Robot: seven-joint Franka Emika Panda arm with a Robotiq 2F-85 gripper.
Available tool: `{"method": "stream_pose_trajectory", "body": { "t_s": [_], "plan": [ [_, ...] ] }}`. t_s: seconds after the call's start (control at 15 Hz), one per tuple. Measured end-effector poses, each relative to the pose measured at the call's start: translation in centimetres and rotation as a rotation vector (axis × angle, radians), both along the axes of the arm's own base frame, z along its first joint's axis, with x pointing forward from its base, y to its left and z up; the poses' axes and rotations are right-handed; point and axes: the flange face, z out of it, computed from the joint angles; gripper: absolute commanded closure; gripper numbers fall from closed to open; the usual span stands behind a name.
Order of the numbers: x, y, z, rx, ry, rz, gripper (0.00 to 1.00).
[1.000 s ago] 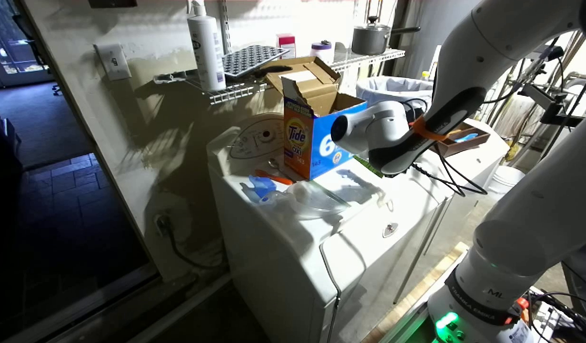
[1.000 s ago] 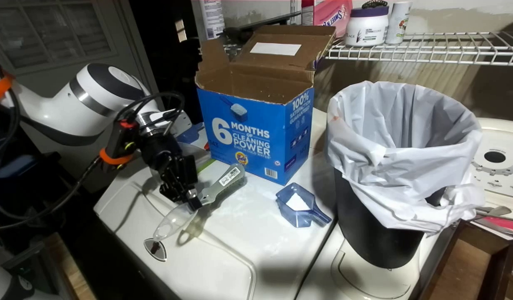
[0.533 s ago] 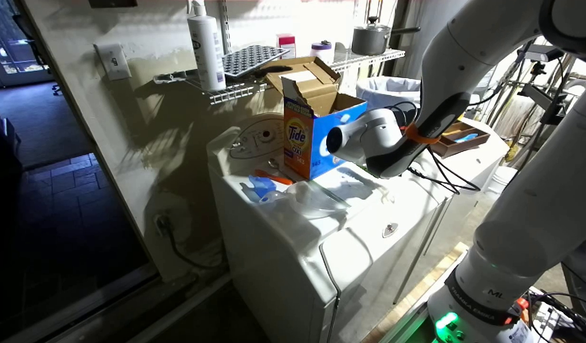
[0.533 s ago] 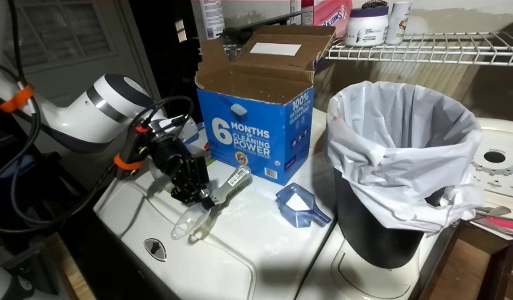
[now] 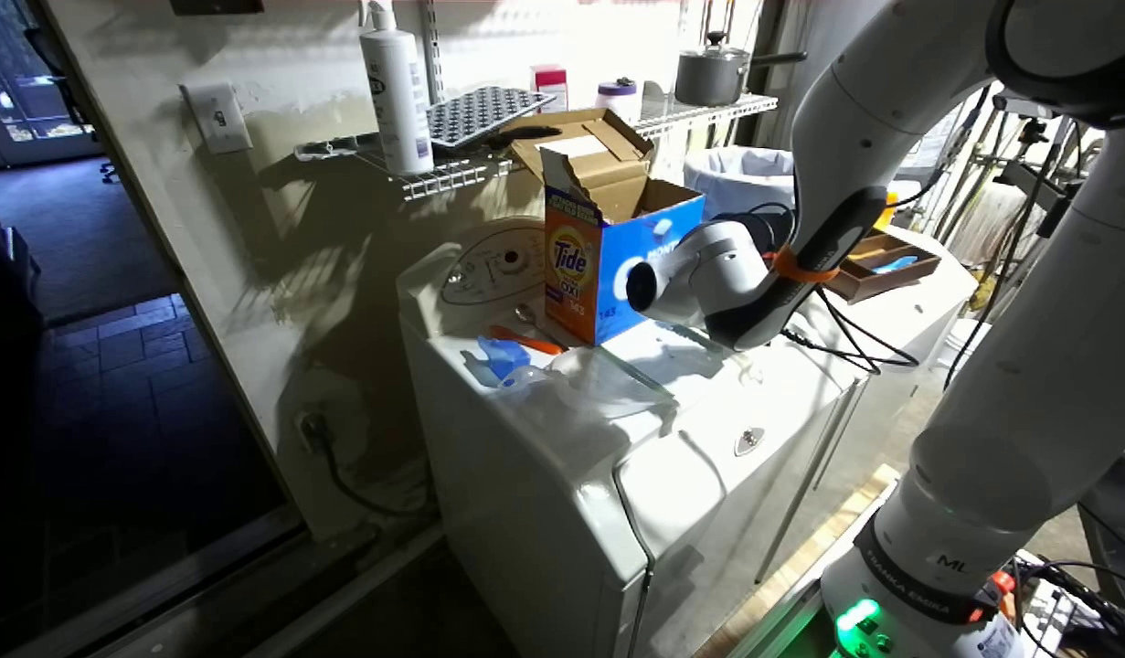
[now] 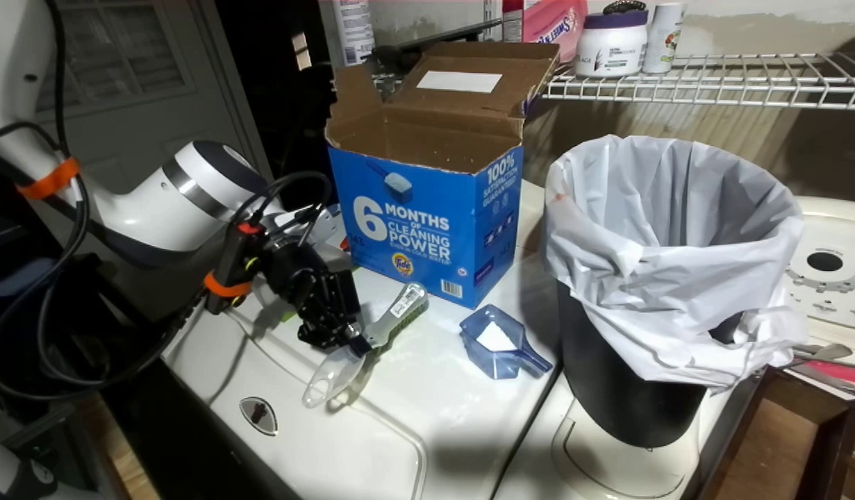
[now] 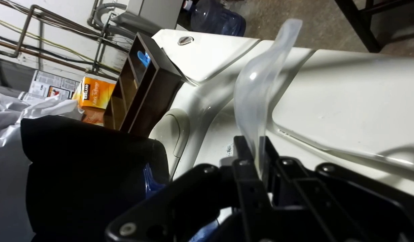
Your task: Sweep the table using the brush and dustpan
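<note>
The black two-fingered gripper point(image 7: 254, 143) is clamped on the neck of the clear-handled, grey-green plastic brush point(image 6: 391, 325), over the smooth white washing machine lid point(image 6: 455, 410) in the lower middle of an exterior view; whether the bristles touch it is hard to tell. To sweep well, set the head flat and draw short, light strokes through the grey specks point(image 7: 229, 149) near the wrist view's middle, toward what looks like the clear plastic dustpan point(image 5: 608, 388) at mid-frame in an exterior view. Give the translucent blue scoop point(image 6: 507, 364), right of the brush, room, lest it tip.
</note>
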Motion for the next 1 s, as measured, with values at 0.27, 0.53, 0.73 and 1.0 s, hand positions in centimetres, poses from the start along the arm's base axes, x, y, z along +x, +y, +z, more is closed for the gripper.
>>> {"method": "stream_pose_trajectory", "body": {
  "t_s": [0.27,0.53,0.73,1.0],
  "plan": [
    [-0.1,-0.5,-0.5,-0.014,0.014,-0.012,0.97],
    [-0.1,-0.6,-1.7,-0.019,0.045,-0.015,0.97],
    [0.7,-0.6,-2.0,-0.027,0.054,-0.015,0.97],
    [1.7,-0.1,-2.1,-0.022,0.071,0.010,0.97]
  ]
}}
